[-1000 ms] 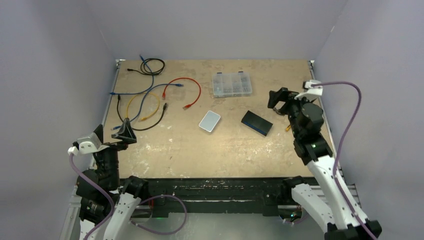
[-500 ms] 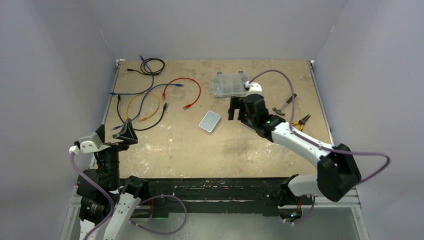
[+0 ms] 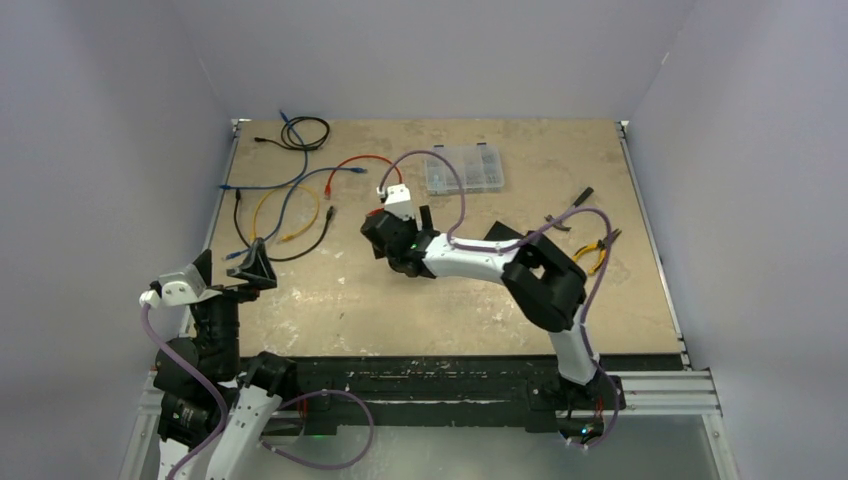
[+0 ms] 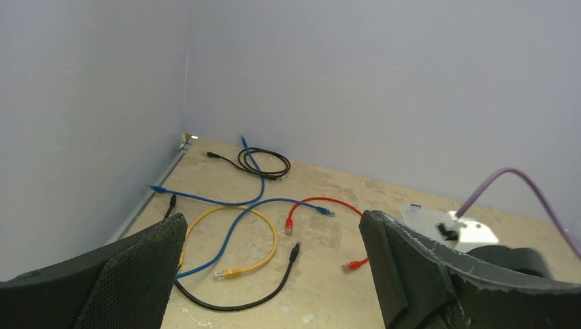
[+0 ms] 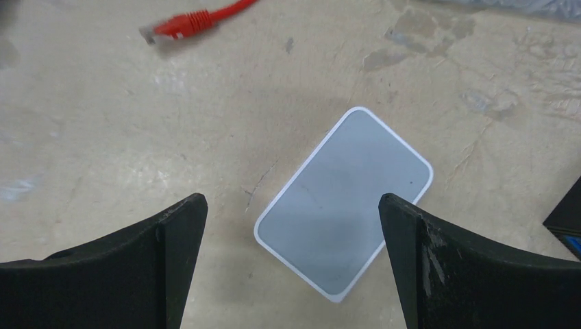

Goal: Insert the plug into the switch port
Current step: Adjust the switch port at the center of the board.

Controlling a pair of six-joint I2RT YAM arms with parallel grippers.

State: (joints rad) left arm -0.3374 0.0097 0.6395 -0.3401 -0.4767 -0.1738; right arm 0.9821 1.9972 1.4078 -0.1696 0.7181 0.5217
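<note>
**Operator:** Overhead first. What has changed?

**Spotter:** Your right gripper (image 3: 388, 245) was over at the right edge of the table (image 3: 450, 310) a second ago. It now hangs above the table's middle, jaws apart and empty, and it hides the pale switch box from this view. The red plug (image 3: 374, 212) lies just beyond it, toward the far edge. Its red cable (image 3: 385, 165) loops to the right of the tangle at the far-left corner. Your left gripper (image 3: 250, 265) has not budged from near the left edge, jaws apart, holding nothing.

**Operator:** Left wrist?

**Spotter:** Your spread left fingers (image 4: 123, 274) frame that far-left tangle: a yellow cable (image 4: 264, 226), blue and black leads, and the red plug on bare board, untouched.

**Operator:** Right wrist?

**Spotter:** The pale switch box (image 5: 342, 205) lies flat and askew between your parted right fingers (image 5: 137, 260), clear of both. The red plug sits near it but apart, toward the far edge. A black box (image 5: 565, 209) clips the frame on the right. No port shows from above.

**Operator:** So where does that leave me?

**Spotter:** At the start, I judge. The sweep puts you over the parts, yet nothing is gripped. The box needs moving first, and you will likely have to find which side of the box carries the ports.
</note>
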